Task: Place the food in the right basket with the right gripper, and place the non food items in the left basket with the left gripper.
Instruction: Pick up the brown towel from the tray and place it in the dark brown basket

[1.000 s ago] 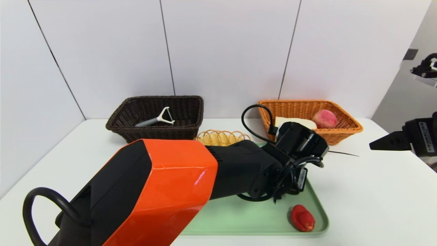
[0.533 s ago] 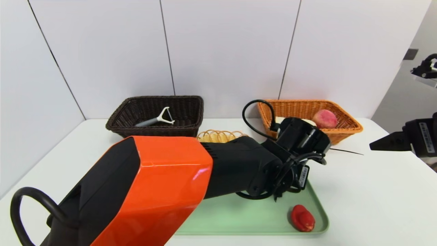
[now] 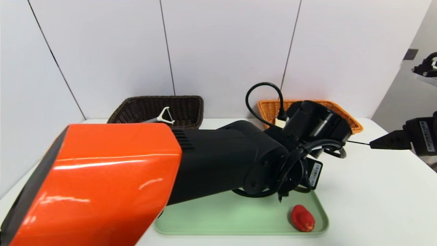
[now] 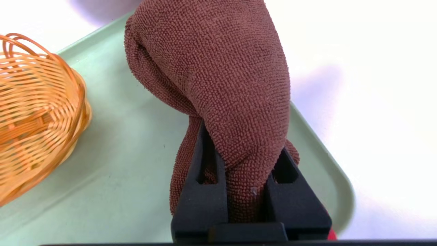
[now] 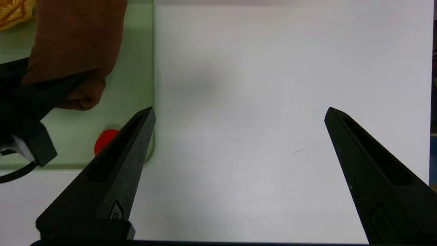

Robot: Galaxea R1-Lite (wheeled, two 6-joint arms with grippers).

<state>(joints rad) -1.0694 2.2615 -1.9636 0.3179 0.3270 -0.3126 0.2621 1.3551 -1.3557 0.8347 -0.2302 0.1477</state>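
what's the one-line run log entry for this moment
left pincer: shut on brown cloth, above green tray | right pincer: open, parked over table | red food: on tray

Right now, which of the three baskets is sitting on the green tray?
The small round light wicker basket, resting on the green tray. The dark brown basket and the orange basket stand on the table by the wall.
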